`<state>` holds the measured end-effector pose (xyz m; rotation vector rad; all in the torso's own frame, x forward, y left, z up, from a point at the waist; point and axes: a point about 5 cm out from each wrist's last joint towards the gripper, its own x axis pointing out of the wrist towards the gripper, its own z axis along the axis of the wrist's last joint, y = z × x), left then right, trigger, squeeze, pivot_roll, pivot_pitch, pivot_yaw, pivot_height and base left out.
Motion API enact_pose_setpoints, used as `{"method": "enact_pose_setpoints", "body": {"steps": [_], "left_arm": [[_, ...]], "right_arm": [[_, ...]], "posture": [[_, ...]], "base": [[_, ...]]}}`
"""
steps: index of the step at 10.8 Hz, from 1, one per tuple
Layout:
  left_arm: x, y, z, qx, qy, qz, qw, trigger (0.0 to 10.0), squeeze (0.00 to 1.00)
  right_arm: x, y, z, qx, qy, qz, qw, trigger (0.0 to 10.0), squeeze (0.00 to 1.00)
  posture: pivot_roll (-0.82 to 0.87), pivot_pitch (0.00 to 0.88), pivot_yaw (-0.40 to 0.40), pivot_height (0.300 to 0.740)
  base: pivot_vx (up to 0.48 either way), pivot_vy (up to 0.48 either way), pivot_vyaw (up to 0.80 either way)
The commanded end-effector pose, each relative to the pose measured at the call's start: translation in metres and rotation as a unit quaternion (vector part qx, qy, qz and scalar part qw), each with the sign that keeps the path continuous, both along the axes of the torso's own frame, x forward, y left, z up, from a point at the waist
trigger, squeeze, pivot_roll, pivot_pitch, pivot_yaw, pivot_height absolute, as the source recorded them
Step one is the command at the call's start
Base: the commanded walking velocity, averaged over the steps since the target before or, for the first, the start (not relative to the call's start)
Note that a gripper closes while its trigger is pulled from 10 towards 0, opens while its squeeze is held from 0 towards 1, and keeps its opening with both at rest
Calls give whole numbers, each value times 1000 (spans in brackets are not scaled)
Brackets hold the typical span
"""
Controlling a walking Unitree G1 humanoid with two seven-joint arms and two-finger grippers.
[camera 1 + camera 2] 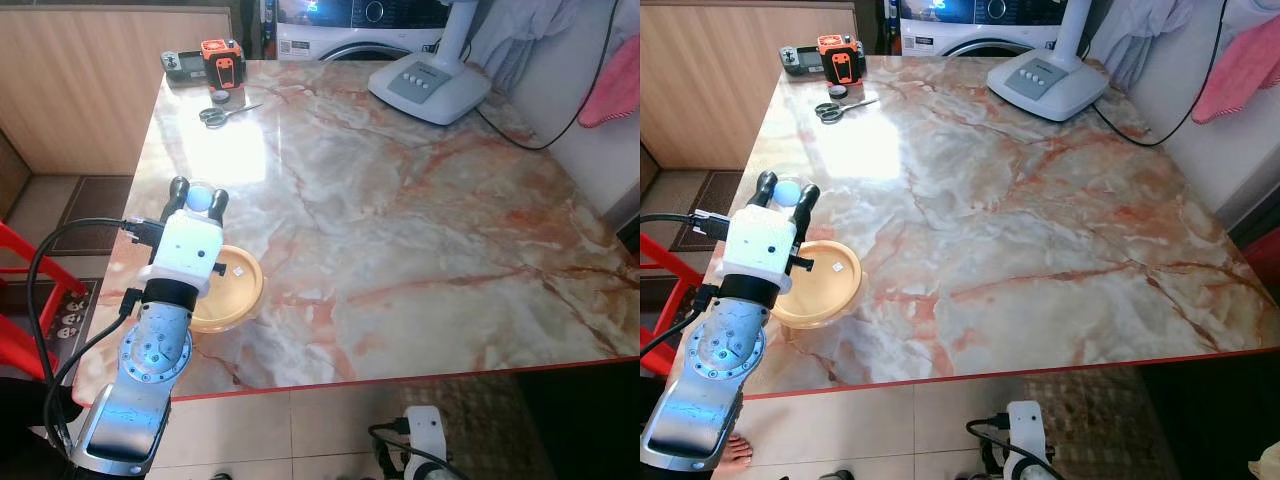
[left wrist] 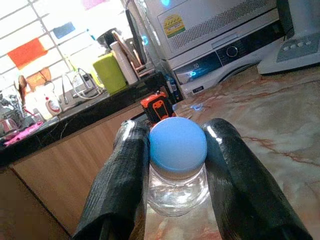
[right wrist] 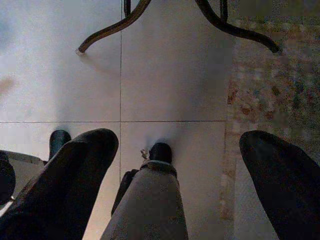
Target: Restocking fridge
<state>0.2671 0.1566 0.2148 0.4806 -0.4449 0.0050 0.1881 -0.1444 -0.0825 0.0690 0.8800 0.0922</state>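
In the left eye view, the left gripper [image 1: 198, 192] stands over the near left part of the marble counter [image 1: 420, 230], and its two black fingers close on a clear bottle with a blue cap [image 1: 201, 197]. Just behind the wrist lies a shallow yellow plate [image 1: 240, 290]. Scissors [image 1: 222, 114] and an orange device [image 1: 222, 61] are close together, at the far corner.

The right eye view gives the same scene: the bottle [image 1: 787, 192] sits between the finger tips, near the left edge of the counter.

In the left wrist view the jaws are only a little open, as wide as the cap, and the fingers [image 2: 125, 175] press on both sides of the cap [image 2: 178, 142] and the neck below it. The clear body under it looks like thin plastic. I judge it is light, smooth and somewhat slippery, and the soft wall can give under pressure. The stiff neck just under the cap is the better place to hold, because the cap's rim can stop it from sliding out.

In the right wrist view, the right gripper [image 3: 175, 165] hangs idle over the tiled floor [image 3: 170, 75], its jaws wide apart and holding nothing.
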Motion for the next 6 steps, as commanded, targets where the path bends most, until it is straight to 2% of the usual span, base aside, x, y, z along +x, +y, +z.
{"method": "enact_pose_setpoints", "body": {"steps": [1,6], "left_arm": [[-6,-6,9,2,-22,-19,1000,10000,0],[-6,-9,10,6,-17,-37,999,10000,0]], "right_arm": [[-7,-2,-3,0,7,-13,1000,10000,0],[-11,0,-5,2,9,-20,1000,10000,0]], "posture": [[7,130,-57,740],[7,100,-34,740]], "base": [[0,0,0],[0,279,0]]}}
